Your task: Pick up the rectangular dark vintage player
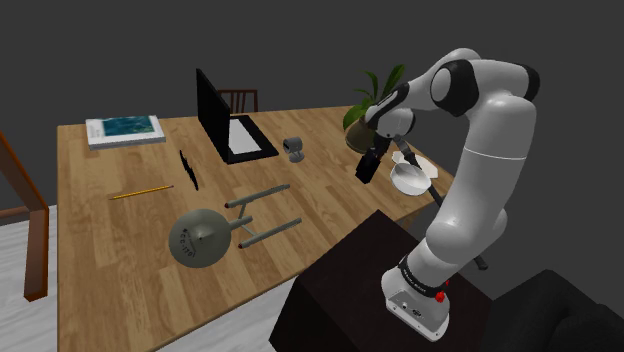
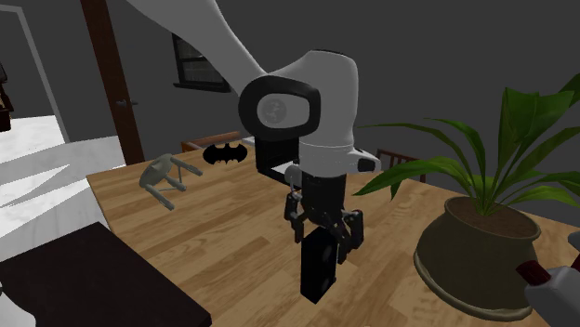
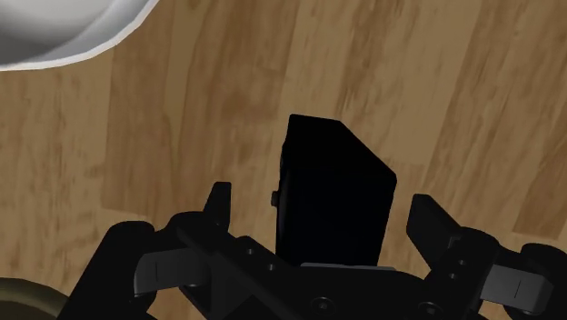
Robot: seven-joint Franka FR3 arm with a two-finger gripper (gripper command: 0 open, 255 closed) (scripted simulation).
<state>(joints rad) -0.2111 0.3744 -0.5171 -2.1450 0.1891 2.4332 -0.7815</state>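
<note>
- While the white arm bends down over the wooden table (image 1: 120,250), its black gripper (image 2: 326,230) hangs near the table edge closest to the stand.
- The claw is open around the rectangular dark player (image 2: 317,269), which extends lengthwise below the fingers.
- In the wrist view the player (image 3: 332,195) sits between the finger links, with wood grain behind it.
- The player still rests on the wood.
- A white bowl (image 1: 410,178) lies just beside the gripper, toward the shoulder view's right.
- A potted plant (image 2: 483,232) stands near it, at the second exterior view's right.
- Farther along the table are an open laptop (image 1: 225,125), a grey starship model (image 1: 225,228), a pencil (image 1: 140,191) and a book (image 1: 124,128), all well apart from the player.
</note>
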